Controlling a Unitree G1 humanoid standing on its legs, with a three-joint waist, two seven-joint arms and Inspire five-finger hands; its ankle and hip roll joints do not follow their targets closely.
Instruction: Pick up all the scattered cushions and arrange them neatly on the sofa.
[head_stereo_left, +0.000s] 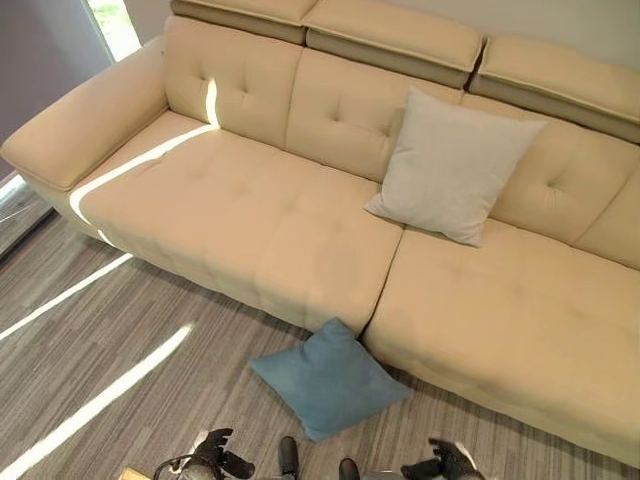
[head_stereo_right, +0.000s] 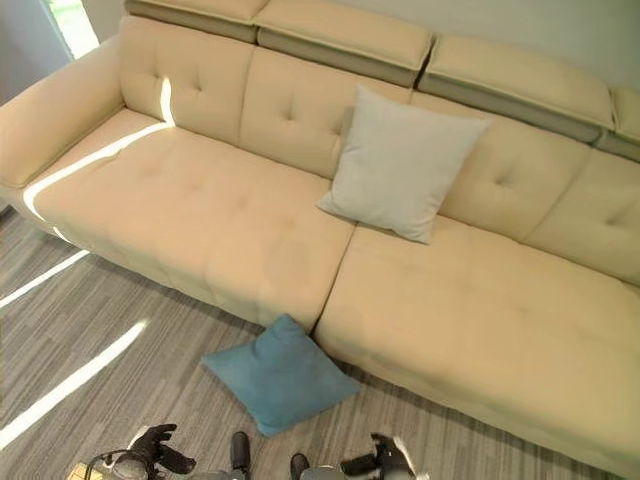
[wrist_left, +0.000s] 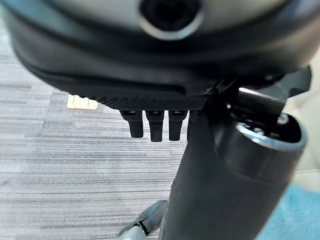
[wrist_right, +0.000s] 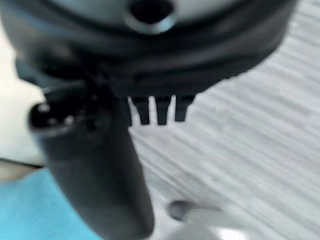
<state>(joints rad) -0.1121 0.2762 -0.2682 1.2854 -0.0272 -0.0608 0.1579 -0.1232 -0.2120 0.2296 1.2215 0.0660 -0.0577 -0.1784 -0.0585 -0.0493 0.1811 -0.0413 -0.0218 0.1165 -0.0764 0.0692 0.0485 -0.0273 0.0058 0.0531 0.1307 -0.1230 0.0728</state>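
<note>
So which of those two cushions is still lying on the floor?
The blue cushion, lying against the sofa's base; the pale grey cushion leans on its backrest.

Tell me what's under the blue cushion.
The blue cushion lies on the grey striped floor, one corner touching the sofa base. The floor beneath it is covered.

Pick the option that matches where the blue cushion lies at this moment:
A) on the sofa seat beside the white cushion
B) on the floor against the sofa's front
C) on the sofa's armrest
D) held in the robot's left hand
B: the blue cushion lies flat on the striped floor, its far corner against the sofa front where the two seat sections meet, while the white cushion leans on the backrest.
</note>
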